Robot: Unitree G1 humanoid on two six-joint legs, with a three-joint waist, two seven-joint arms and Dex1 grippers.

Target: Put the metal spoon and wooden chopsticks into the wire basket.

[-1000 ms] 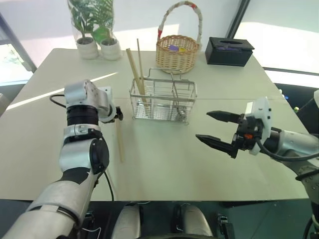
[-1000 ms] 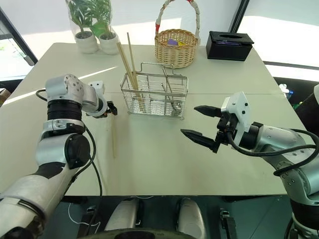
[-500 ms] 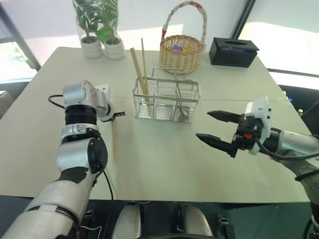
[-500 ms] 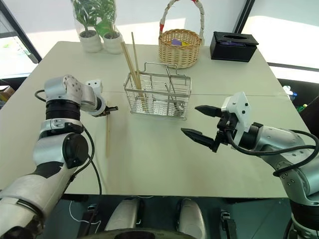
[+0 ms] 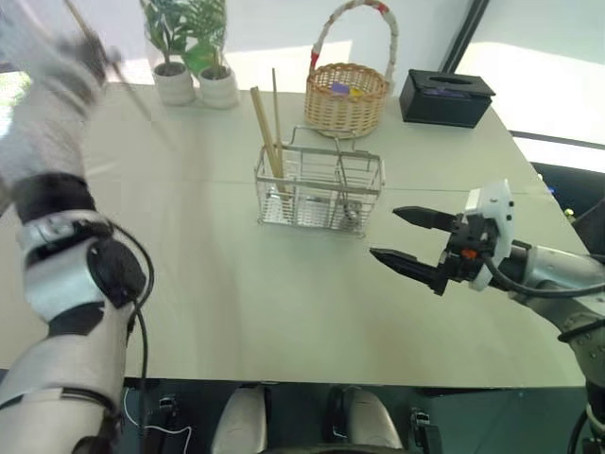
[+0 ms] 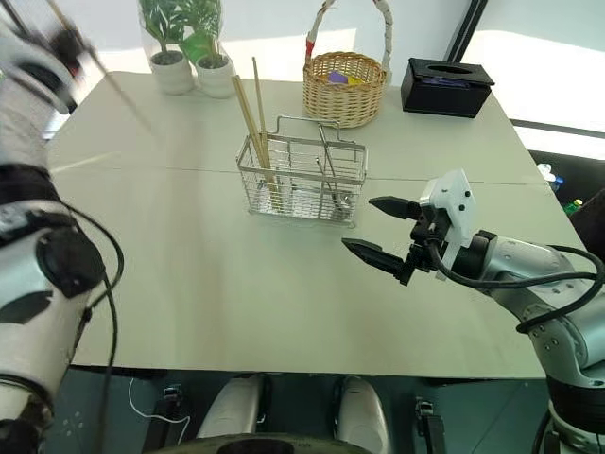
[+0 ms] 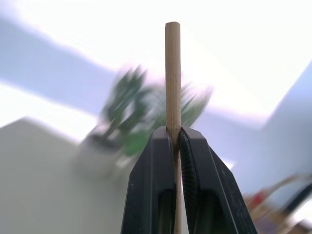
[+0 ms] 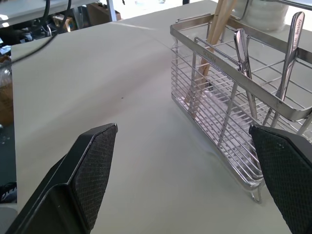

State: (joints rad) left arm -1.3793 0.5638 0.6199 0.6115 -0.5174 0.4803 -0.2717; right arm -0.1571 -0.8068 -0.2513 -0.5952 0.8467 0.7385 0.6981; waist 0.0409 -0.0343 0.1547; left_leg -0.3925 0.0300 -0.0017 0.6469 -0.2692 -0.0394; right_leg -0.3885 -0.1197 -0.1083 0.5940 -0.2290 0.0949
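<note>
The wire basket [image 5: 319, 189] stands mid-table. Three wooden chopsticks [image 5: 265, 132] lean upright in its left compartment, and the metal spoon [image 5: 346, 210] stands inside it, bowl down. Up at the far left, my left gripper [image 7: 176, 134] is raised high above the table and shut on another wooden chopstick [image 7: 172, 73], which sticks out past the fingertips; the raised chopstick [image 6: 104, 76] looks blurred from the head. To the right of the basket, my right gripper [image 5: 385, 233] hovers open and empty above the table, its fingers [image 8: 92, 165] pointing toward the basket [image 8: 229, 97].
A round wicker basket [image 5: 347, 95] with a tall hoop handle, a black tissue box [image 5: 446, 96] and two potted plants [image 5: 184, 57] line the table's far side. Bare tabletop [image 5: 236, 293] lies in front of the wire basket.
My left gripper shut on the chopstick that lay on the table left of the basket, then swung it sharply up and to the left. The right arm has kept still.
</note>
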